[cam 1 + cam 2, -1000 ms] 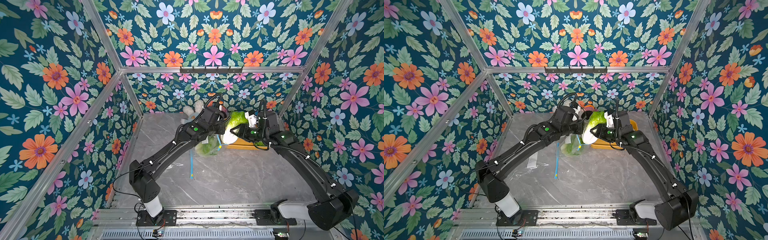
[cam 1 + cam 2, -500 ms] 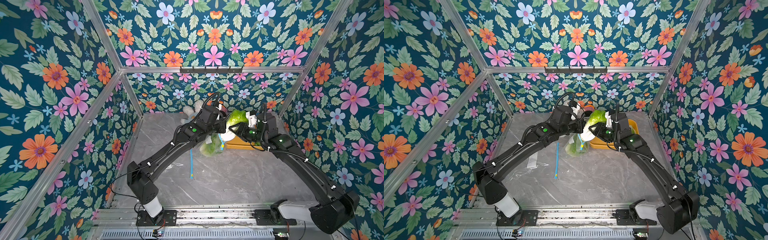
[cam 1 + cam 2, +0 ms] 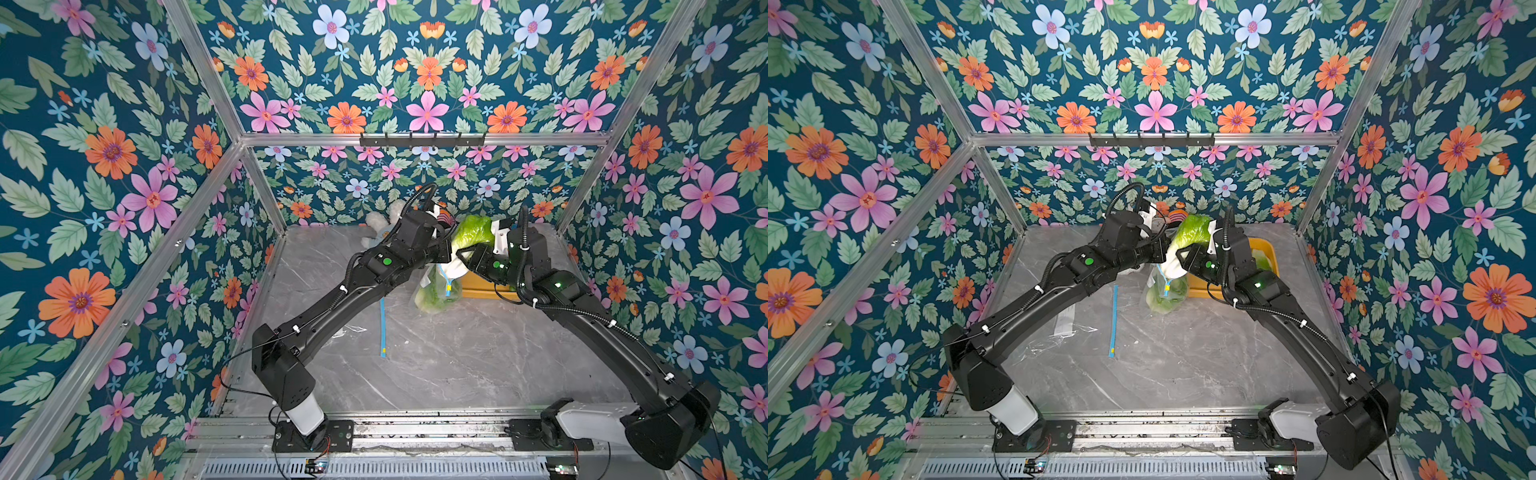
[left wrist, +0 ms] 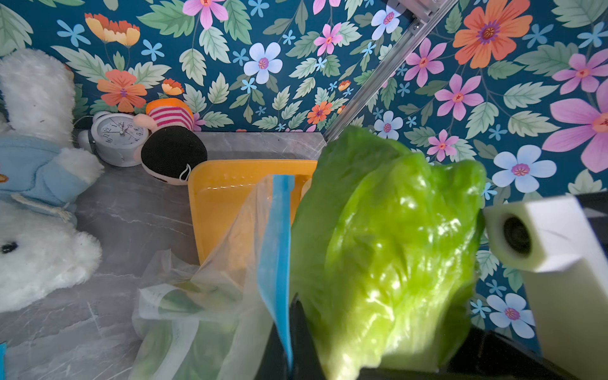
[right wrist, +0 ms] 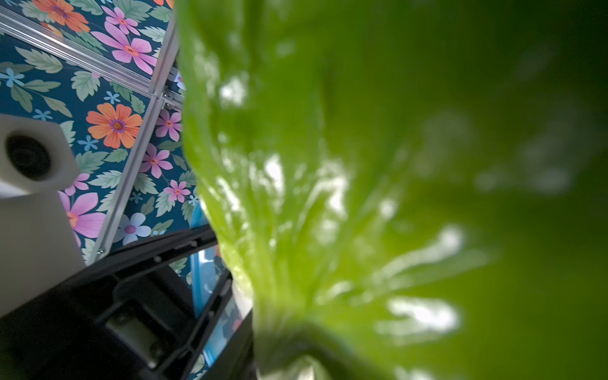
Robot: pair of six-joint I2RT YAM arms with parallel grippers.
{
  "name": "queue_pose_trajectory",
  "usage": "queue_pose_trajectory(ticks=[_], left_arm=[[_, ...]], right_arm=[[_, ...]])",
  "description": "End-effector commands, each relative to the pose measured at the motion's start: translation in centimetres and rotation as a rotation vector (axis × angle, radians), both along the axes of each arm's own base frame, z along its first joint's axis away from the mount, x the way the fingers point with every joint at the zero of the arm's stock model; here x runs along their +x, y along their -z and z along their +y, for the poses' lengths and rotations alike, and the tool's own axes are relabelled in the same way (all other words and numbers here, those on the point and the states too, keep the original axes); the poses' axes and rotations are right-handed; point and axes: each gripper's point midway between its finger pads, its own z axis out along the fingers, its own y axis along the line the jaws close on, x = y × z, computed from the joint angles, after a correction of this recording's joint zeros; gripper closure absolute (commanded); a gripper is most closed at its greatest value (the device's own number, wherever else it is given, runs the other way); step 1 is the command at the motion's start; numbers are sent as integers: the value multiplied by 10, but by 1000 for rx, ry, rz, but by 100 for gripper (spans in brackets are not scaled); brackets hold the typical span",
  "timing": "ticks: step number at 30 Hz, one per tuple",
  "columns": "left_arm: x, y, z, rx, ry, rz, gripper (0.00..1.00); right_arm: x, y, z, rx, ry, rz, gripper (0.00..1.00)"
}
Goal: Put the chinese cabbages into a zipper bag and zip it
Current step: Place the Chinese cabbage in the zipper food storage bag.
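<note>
The left gripper (image 4: 289, 342) pinches the zipper bag (image 4: 210, 296) by its rim. The right gripper (image 3: 462, 258) clasps a chinese cabbage (image 4: 388, 246) that blocks its wrist view. A yellow tray (image 4: 223, 197) and plush rabbit (image 4: 39, 256) lie behind.

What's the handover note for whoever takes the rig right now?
Left gripper: shut on the zipper bag at its rim, holding the mouth up.
Right gripper: clasping a chinese cabbage, white base down at the bag mouth; cannot tell if it is in.
Done: green cabbage shows inside the bag; the count is unclear.
To do: lower this head in and release. Check the yellow tray, where a green patch is likely another head. Then zip.
A spare bag lies flat on the table.
</note>
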Motion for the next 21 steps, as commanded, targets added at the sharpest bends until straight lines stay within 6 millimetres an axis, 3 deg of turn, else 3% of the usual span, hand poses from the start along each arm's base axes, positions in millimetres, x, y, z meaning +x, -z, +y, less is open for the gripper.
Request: queue_pose_trajectory(ticks=[1,4,7,12,17,21], left_arm=[[3,-25,1,-88,-17,-47,100],[7,-28,3,-77,-18,-62,100],[9,-25,4,-24,-18,-68,100],[6,-12,-5,34,45,-46,100],[1,-11,-13,-10,82,-33,100],[-2,-14,-14,-34,89,-31,100]], right_arm=[[-2,7,-15,-127,23,-34,54],[-9,10,-20,-204,12,-27,55],[-17,1,-23,-256,21,-61,55],[-22,-21,-2,-113,-32,-87,56],[-9,-38,11,-3,-21,-101,57],[2,-42,3,-2,52,-165,60]])
